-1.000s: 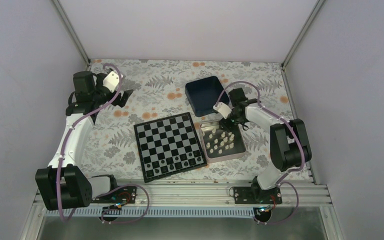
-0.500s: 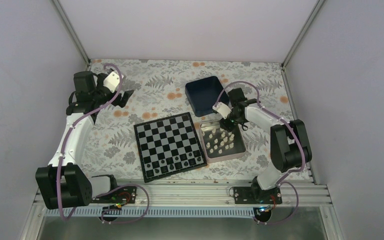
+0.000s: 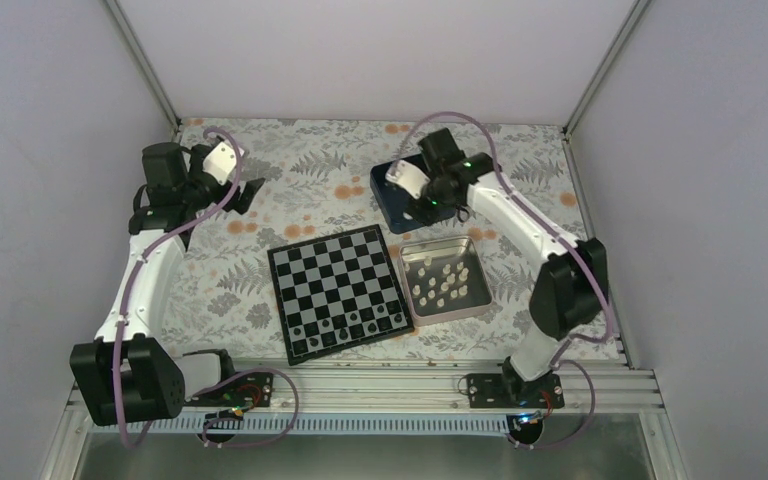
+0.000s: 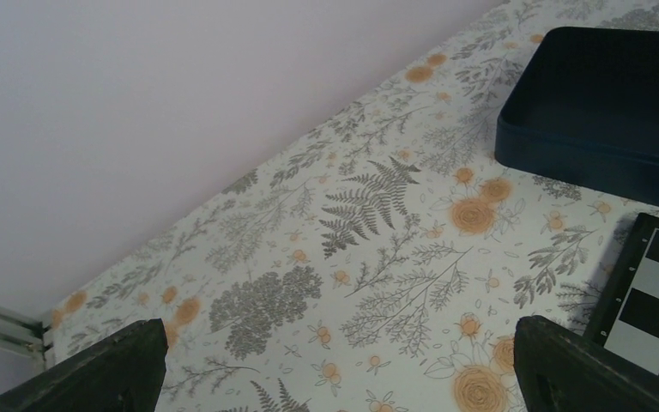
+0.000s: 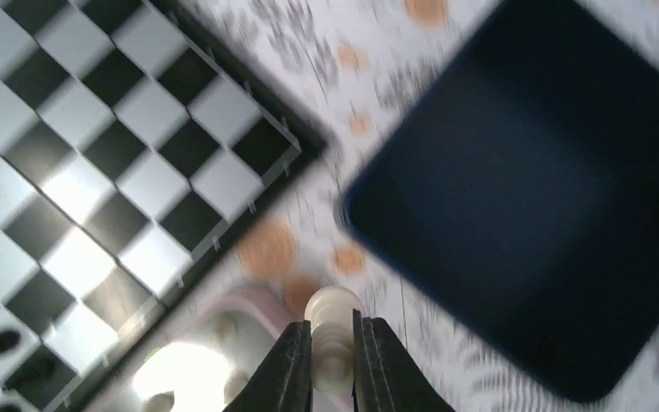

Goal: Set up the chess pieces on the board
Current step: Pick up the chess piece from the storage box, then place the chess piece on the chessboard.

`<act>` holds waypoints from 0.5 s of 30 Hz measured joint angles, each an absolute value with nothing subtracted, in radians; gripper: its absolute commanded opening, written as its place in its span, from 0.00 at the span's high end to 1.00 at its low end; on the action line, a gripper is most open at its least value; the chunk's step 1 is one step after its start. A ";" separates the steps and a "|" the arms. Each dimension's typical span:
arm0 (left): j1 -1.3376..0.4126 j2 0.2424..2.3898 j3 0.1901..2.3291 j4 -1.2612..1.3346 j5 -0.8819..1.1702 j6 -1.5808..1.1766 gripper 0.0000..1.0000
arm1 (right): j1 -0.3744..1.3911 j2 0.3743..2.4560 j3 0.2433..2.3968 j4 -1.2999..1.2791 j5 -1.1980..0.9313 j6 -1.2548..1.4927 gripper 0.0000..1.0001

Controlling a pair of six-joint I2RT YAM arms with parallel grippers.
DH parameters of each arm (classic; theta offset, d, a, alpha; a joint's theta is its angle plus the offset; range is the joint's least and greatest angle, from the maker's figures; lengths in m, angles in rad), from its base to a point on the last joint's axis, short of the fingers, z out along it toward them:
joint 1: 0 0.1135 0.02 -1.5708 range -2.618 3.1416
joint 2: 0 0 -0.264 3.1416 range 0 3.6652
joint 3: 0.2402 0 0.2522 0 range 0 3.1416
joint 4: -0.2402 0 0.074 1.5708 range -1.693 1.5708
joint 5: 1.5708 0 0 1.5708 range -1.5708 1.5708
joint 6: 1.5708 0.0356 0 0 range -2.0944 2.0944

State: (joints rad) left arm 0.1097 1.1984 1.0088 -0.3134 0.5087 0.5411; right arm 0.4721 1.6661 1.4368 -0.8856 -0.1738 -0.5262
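The black-and-grey board (image 3: 338, 290) lies flat in the middle of the table, and it also shows in the right wrist view, board (image 5: 94, 129). Several cream chess pieces (image 3: 438, 282) stand in the silver tin (image 3: 470, 255) right of it. My right gripper (image 5: 332, 328) is shut on one cream piece (image 5: 333, 305), held in the air. From above, the right gripper (image 3: 432, 206) hangs over the near edge of the dark blue box (image 3: 400, 185). My left gripper (image 4: 343, 378) is open over bare cloth at the far left, left gripper (image 3: 250, 192).
Small black pieces (image 3: 350, 328) line the board's near rows. The blue box (image 4: 601, 94) stands behind the board and tin. A floral cloth (image 3: 260, 260) covers the table, and white walls close in on three sides.
My right gripper shut on a cream piece in the tin and lifted it up and back-left towards the blue box. The left arm has barely moved.
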 measured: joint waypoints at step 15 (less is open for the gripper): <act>0.174 1.178 1.009 -0.310 0.482 0.564 0.00 | 0.737 2.218 2.027 -0.996 -0.231 -0.550 0.92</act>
